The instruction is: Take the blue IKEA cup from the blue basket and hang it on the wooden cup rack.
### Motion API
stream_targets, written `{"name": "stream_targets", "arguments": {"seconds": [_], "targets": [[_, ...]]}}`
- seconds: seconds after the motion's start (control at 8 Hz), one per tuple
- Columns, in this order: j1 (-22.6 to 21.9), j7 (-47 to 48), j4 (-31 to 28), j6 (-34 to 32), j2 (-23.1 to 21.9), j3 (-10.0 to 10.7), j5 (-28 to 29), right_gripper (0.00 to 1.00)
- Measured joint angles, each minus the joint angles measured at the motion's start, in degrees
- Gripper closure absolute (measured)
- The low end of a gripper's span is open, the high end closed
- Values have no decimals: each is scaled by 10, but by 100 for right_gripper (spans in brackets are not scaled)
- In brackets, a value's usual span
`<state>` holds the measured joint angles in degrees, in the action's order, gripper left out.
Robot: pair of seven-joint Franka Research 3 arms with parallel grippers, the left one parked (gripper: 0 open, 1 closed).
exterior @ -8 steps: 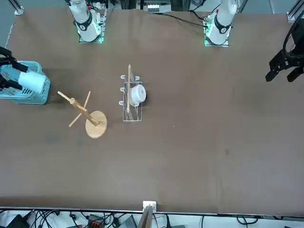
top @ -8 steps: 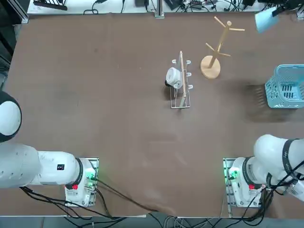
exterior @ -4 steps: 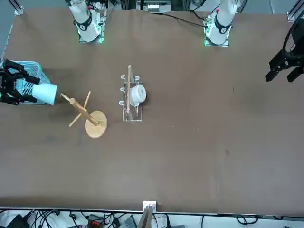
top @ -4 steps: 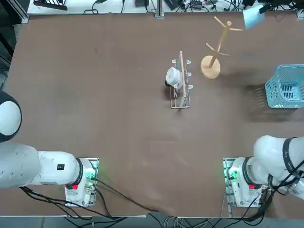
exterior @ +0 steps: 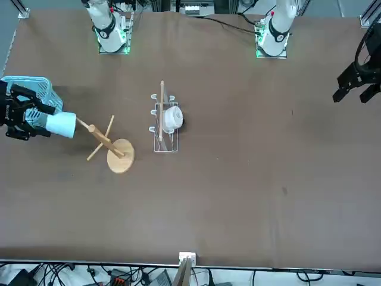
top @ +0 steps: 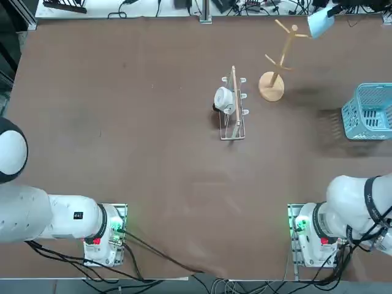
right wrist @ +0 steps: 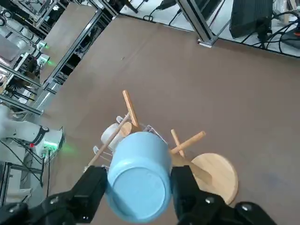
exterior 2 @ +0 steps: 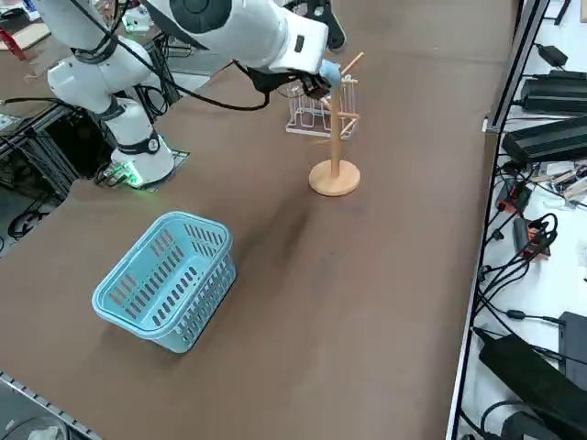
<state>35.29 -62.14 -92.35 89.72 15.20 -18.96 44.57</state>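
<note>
You've got a brown tabletop with a pale surface and loose cables past its far edge.

Top view: you see the wooden cup rack upright in the far right part, its round base on the table. The blue IKEA cup is up by its peg ends, tilted. The blue basket sits near the right edge, nearer the robot than the cup rack. The wire rack stands left of the cup rack, with the white mug on its left side. The right arm reaches out of frame at the right.

Front view: you have the right gripper at picture left, in front of part of the basket, with the cup sticking out sideways toward the cup rack. The cup overlaps the end of one peg; you can't tell from here if they touch.

Right side view: you get the cup mostly hidden behind the gripper, up by the top of the cup rack. The basket's open top faces up, and you see lattice walls. The wire rack is behind the cup rack.

Right wrist view: your pincer is pinching the cup, one black finger on each side, its round base toward the camera. Pegs show beyond the cup; you can't tell contact here either.
</note>
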Motion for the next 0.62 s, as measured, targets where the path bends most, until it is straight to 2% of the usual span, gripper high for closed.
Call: {"name": "stream_targets", "arguments": {"seconds": [0.62], "targets": [[-14, 0, 2, 11, 10, 1, -17, 20]]}}
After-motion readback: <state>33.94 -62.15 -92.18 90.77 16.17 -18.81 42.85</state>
